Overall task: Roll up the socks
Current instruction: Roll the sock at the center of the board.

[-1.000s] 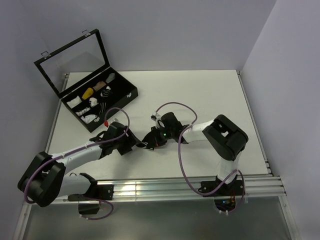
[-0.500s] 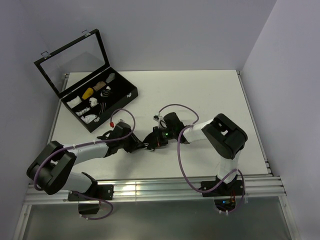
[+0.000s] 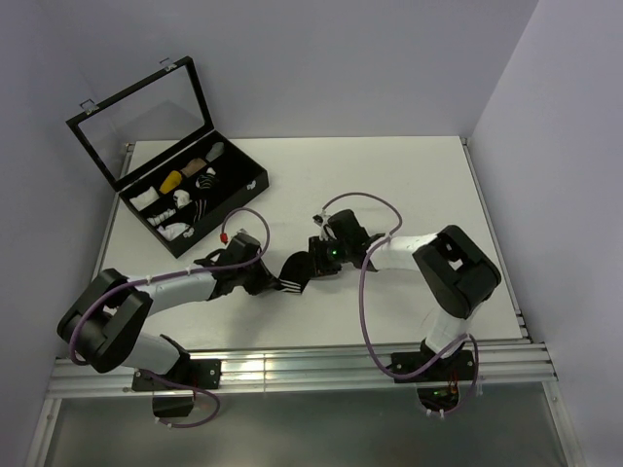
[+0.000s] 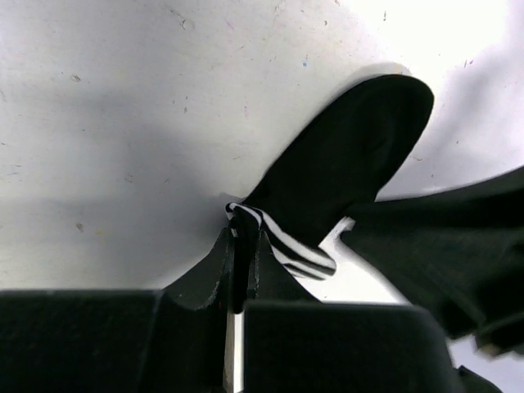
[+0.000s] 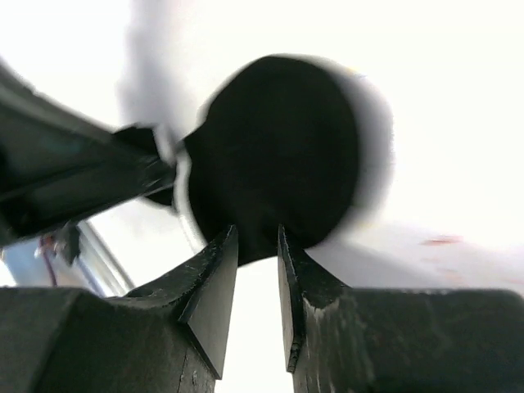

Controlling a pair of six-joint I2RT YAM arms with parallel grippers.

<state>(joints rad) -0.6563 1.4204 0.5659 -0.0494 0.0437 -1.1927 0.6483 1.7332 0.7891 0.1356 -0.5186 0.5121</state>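
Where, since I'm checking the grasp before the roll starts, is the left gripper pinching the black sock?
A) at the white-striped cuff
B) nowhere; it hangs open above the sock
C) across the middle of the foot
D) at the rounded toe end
A: in the left wrist view the left gripper is shut on the sock at its white-striped cuff, and the rounded toe end lies free on the table.

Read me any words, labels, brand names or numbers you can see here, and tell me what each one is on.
No readable text anywhere.
The socks carry only thin white stripes, no lettering.
The black case shows no label; its contents are too small to tell.
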